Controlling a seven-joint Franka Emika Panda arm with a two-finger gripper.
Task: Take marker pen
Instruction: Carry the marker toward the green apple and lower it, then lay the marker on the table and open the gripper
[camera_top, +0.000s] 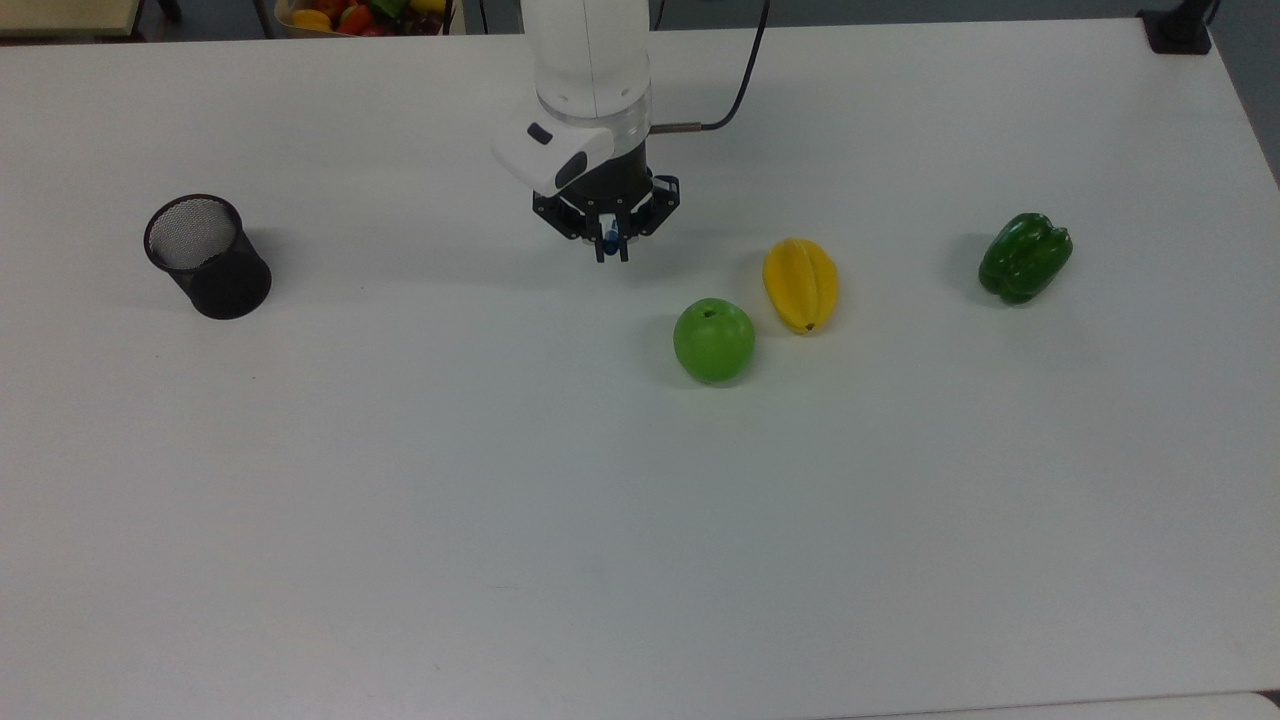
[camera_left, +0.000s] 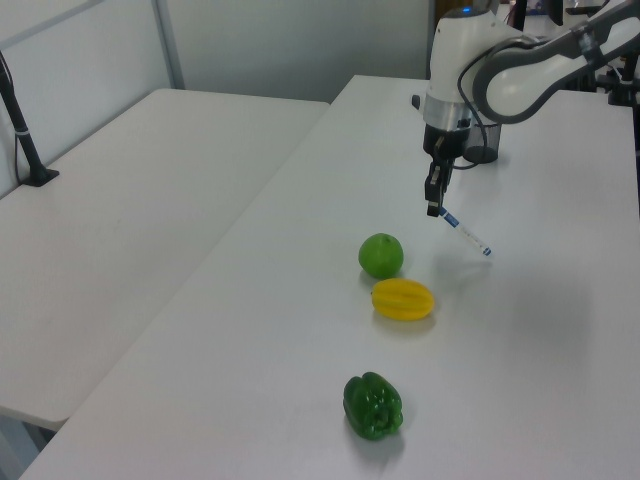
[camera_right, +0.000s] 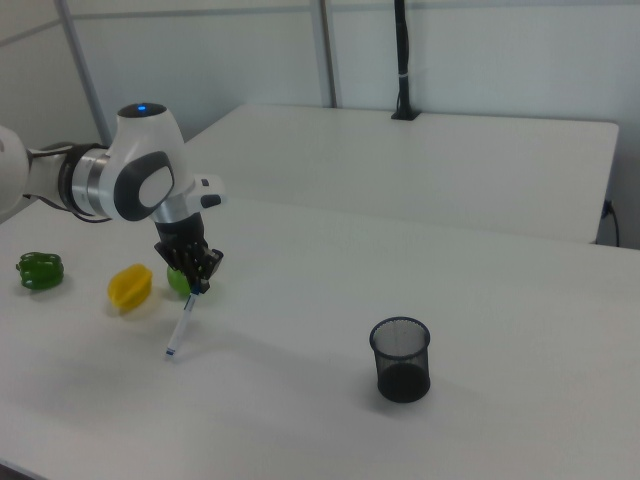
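The black two-finger gripper (camera_left: 433, 207) clamps the slim white blue-capped marker pen (camera_left: 465, 232) by one end, hanging slanted above the white table (camera_left: 560, 330), near its far edge in the top view.

My arm extended over table, wrist vertical, gripper (camera_top: 611, 246) pointing straight down, above surface. My fingers (camera_left: 433, 200) closed on marker pen (camera_left: 465, 232) at its upper end. Pen hangs slanted below fingertips, lower end off table.
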